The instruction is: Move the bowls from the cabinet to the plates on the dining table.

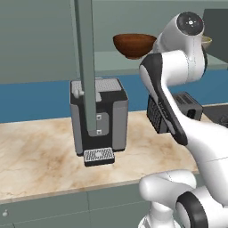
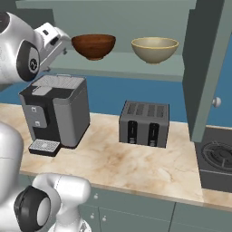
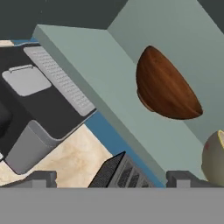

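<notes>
Two bowls sit on the pale shelf of the open cabinet, the dark wooden bowl to the left and the pale olive bowl to its right, well apart; neither is lifted yet. My gripper hangs left of the wooden bowl and near it, fingers spread wide with nothing between them; I judge the step in hand to be the reach for that bowl.

To do it well I would roll the hand level with the shelf, come in above the rim so one finger drops inside and one outside the wall, and clear the shelf edge and the coffee machine below before closing; a glossy curved wall may slip, so I would pinch low on the rim.

From the right base camera I see both bowls whole and the toaster on the worktop; from the left base camera my own arm hides most of the olive bowl, and the near cabinet door cuts across the coffee machine; the hand camera, heavily rolled, shows the wooden bowl's underside and foot.
</notes>
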